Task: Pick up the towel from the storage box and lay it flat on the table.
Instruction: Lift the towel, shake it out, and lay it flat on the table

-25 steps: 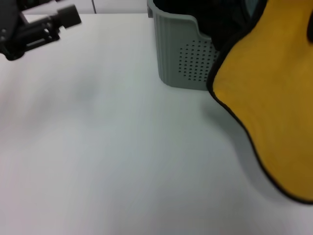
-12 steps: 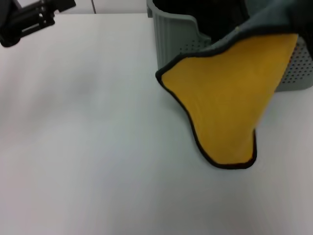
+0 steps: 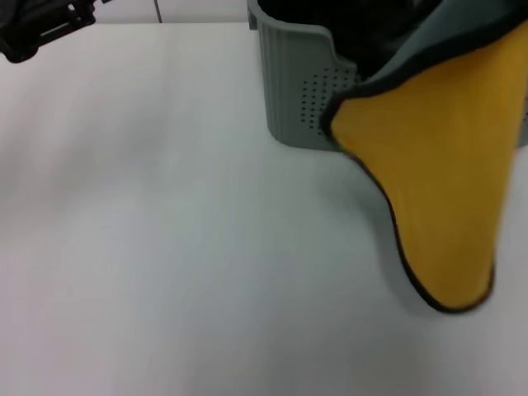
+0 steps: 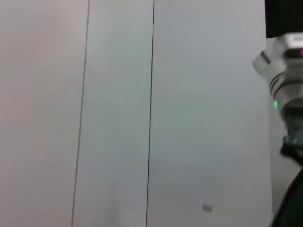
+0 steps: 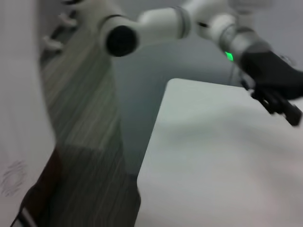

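The towel [image 3: 445, 190] hangs in the air at the right of the head view, yellow face toward me, its grey-teal side folded over along the top. Its upper part runs out of the picture, so whatever holds it is hidden. Its lowest corner hovers just over the table [image 3: 165, 247], in front of the storage box [image 3: 297, 91], a grey-green basket with dotted sides at the back. My right gripper is out of view. Raised at the far left corner is my left gripper [image 3: 41, 25], well away from the towel; the right wrist view also shows this left gripper [image 5: 284, 106].
The box's inside looks dark, and I cannot make out its contents. In the right wrist view the table [image 5: 213, 165] ends at an edge with striped floor [image 5: 80, 118] beyond. Wall panels [image 4: 118, 118], part of an arm and a dark edge of the towel show in the left wrist view.
The hanging towel has swung right, and its lowest corner now sits lower in the picture. The left gripper has drawn further toward the top left corner.
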Controlling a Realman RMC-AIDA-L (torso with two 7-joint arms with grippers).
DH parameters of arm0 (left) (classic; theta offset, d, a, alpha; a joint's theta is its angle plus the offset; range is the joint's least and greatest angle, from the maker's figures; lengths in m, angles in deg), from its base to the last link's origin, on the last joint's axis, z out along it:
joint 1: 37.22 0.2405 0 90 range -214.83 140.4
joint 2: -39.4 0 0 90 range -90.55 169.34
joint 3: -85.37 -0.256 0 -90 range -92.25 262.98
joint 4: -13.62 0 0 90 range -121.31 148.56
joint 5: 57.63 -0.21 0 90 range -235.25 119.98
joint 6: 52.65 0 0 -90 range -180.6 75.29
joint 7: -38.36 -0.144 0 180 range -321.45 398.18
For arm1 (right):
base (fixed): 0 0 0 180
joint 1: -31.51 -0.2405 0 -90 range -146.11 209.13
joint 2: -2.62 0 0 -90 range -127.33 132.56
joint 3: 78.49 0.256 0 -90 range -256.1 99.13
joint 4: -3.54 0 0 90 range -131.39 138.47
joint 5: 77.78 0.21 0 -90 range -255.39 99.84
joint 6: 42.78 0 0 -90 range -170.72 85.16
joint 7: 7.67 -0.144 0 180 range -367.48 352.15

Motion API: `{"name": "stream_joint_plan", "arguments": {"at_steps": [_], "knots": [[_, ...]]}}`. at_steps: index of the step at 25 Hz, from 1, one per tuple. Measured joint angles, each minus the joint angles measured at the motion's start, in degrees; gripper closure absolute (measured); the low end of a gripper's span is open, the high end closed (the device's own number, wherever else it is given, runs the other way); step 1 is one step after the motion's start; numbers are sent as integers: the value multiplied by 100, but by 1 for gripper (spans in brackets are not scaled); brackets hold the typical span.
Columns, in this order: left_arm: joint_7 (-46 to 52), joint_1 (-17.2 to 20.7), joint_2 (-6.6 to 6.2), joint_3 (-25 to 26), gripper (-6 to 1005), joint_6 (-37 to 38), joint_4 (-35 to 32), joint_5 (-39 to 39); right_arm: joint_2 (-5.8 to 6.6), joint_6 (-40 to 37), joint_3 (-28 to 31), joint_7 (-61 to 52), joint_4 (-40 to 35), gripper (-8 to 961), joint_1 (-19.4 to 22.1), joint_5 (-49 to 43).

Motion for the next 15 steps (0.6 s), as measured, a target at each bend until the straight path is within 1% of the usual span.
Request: {"name": "stream_joint_plan", "arguments": {"at_steps": [1, 2, 4, 6, 8, 11, 13, 15], "knots": [[12, -18, 3, -9, 406, 3, 5, 1, 149, -7, -47, 22, -96, 940, -80, 185], [18, -38, 4, -19, 406, 14, 11, 2, 256, -11, -94, 56, -157, 940, -127, 322], [44, -76, -3, -30, 406, 41, 19, 0, 508, -22, -190, 194, -301, 939, -219, 655], [113, -131, -31, -65, 407, 69, 29, -40, 635, -30, -211, 370, -416, 939, -239, 821], [189, -229, -121, -207, 407, 167, 34, -163, 682, -33, -171, 570, -511, 938, -200, 899], [152, -433, -299, -578, 408, 345, 38, -479, 705, -37, -91, 928, -560, 937, -93, 1152], [58, -562, -346, -705, 408, 380, 40, -670, 752, -43, -34, 1183, -604, 936, 26, 1414], [-13, -654, -349, -726, 409, 395, 55, -817, 787, -46, 68, 1394, -684, 935, 153, 1595]]}}
